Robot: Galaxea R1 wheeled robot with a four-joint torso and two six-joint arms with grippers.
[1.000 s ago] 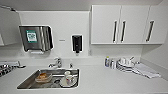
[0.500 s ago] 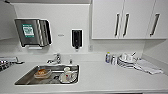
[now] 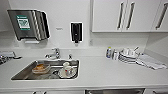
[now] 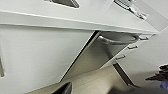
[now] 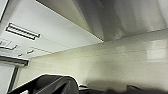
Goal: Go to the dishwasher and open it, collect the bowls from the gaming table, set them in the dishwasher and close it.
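The top edge of the dishwasher (image 3: 115, 91) shows as a steel strip under the white counter, right of the sink. In the left wrist view its stainless front (image 4: 90, 62) and bar handle (image 4: 117, 40) sit between white cabinet fronts, close to a dark part of my left gripper (image 4: 63, 88). The right wrist view looks up along a steel panel (image 5: 125, 20) beside white drawer fronts, with a dark part of my right gripper (image 5: 55, 85) at the edge. The bowls and the gaming table are out of view.
A steel sink (image 3: 22, 72) holds a cup, a plate and an orange bowl. White dishes (image 3: 127, 56) and a cloth (image 3: 150, 62) lie on the counter to the right. Wall cabinets (image 3: 125, 15), a paper towel dispenser (image 3: 27, 25) and a soap dispenser (image 3: 76, 31) hang above.
The whole head view has shifted slightly, so the camera moved a little. Nothing on the counter has changed place.
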